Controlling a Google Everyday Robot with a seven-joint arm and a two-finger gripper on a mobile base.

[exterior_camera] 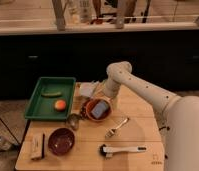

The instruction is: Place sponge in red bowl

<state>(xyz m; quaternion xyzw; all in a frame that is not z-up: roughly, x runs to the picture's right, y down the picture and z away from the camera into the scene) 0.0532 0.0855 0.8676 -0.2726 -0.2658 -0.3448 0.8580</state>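
Note:
The red bowl [89,115] stands near the middle of the wooden table. The blue-grey sponge [99,108] lies flat inside it. My gripper [105,96] hangs at the bowl's far rim, just above and behind the sponge, at the end of the white arm [143,90] that reaches in from the right. I see a small gap between the gripper and the sponge.
A green tray [40,111] at the left holds an orange [59,104] and a green item [50,93]. A maroon bowl [61,141], a tan striped block [37,145] and a small metal cup [73,121] are at the front left. A fork [116,127] and a brush [122,149] lie at the front right.

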